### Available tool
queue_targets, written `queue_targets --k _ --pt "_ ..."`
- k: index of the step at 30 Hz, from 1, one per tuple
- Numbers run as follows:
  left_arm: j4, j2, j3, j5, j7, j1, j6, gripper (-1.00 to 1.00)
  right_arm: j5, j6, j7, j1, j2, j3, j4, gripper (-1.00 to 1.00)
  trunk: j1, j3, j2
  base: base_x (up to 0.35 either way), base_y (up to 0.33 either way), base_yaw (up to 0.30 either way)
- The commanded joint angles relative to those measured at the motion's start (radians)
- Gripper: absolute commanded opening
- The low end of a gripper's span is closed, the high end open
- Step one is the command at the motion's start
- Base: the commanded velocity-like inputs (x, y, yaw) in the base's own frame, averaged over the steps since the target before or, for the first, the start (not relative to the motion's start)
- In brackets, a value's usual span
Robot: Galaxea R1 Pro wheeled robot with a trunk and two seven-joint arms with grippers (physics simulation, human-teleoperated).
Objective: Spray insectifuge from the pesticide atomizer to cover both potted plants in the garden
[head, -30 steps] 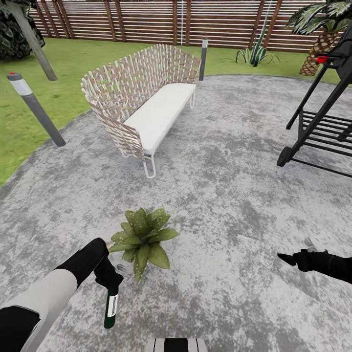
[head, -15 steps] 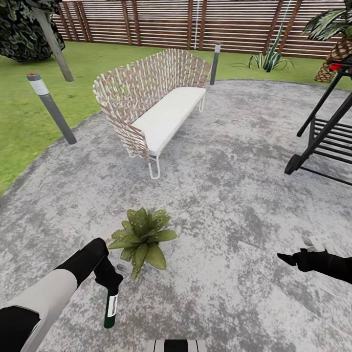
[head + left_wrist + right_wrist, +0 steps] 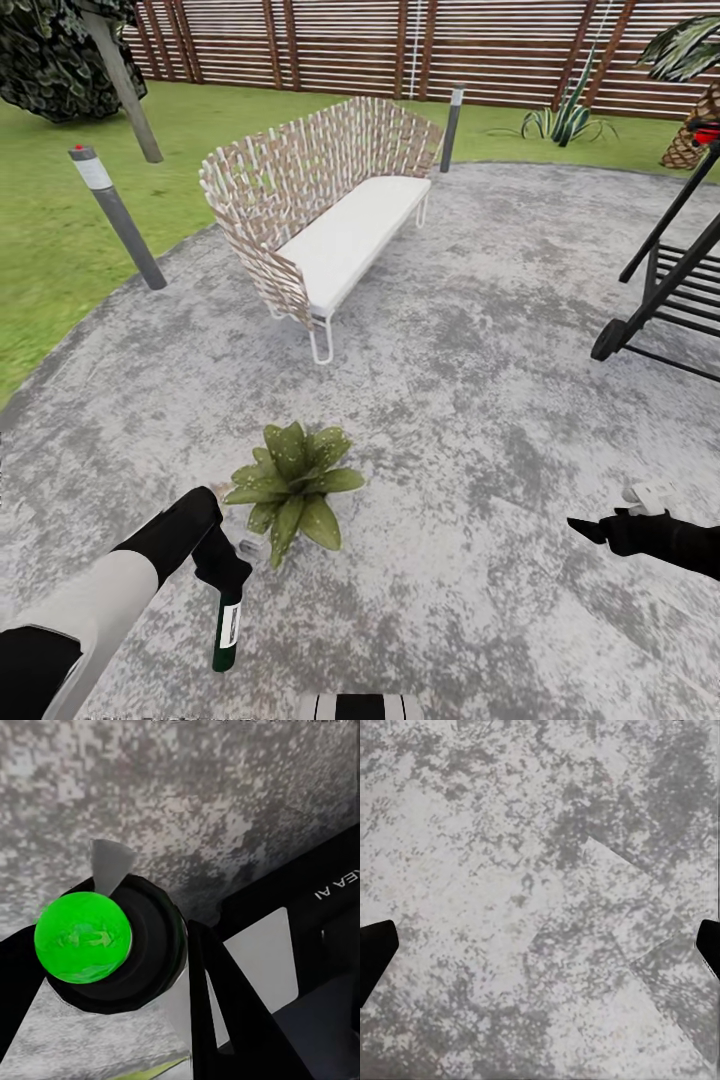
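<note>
One potted plant (image 3: 290,485), a low rosette of pointed green leaves, sits on the grey paving (image 3: 470,400) just ahead of me. My left gripper (image 3: 226,578) hangs close to the plant's near left side, shut on the pesticide atomizer (image 3: 227,625). The dark green bottle with its white label points downward. In the left wrist view the atomizer (image 3: 82,937) appears end-on as a bright green disc in a black ring, with black fingers (image 3: 217,990) beside it. My right gripper (image 3: 590,528) hovers open over bare paving at the right, and its fingertips (image 3: 375,952) stand far apart.
A woven bench (image 3: 330,220) with a white seat stands beyond the plant. Grey bollard lamps (image 3: 118,215) (image 3: 451,125) mark the paving's edge. A black metal frame (image 3: 670,290) stands at the right. Lawn (image 3: 60,240) and a slatted wooden fence (image 3: 400,45) lie behind.
The whole picture has shifted, so the camera moved: bench, bollards and fence slid right and down. Both arms and the atomizer keep the same pose, and the plant stays beside the left gripper.
</note>
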Motion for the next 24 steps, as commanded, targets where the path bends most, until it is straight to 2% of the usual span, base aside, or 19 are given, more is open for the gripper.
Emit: queue_targets --k 1,11,20,24 --pt "-0.002 0.001 -0.003 -0.009 -0.010 0.000 0.005 -1.00 0.006 0.008 0.008 -0.001 0.000 -0.001 -0.001 1.00 0.000 -0.001 0.000 0.000 -0.284 0.084" --pt "-0.002 0.003 -0.001 -0.009 -0.010 0.000 0.005 -1.00 0.006 0.009 0.008 -0.001 -0.005 -0.005 -0.004 1.00 0.000 -0.003 0.000 0.000 -0.244 0.022" --pt "-0.002 0.001 -0.002 -0.009 -0.010 0.001 -0.005 -1.00 0.001 0.008 0.009 -0.001 -0.012 0.001 -0.003 1.00 0.000 -0.004 0.000 0.000 -0.037 0.025" --pt "-0.002 -0.012 -0.003 -0.008 -0.010 0.001 -0.006 -1.00 0.000 0.008 0.010 -0.001 -0.014 0.000 -0.002 1.00 0.000 -0.006 0.000 0.000 -0.002 0.169"
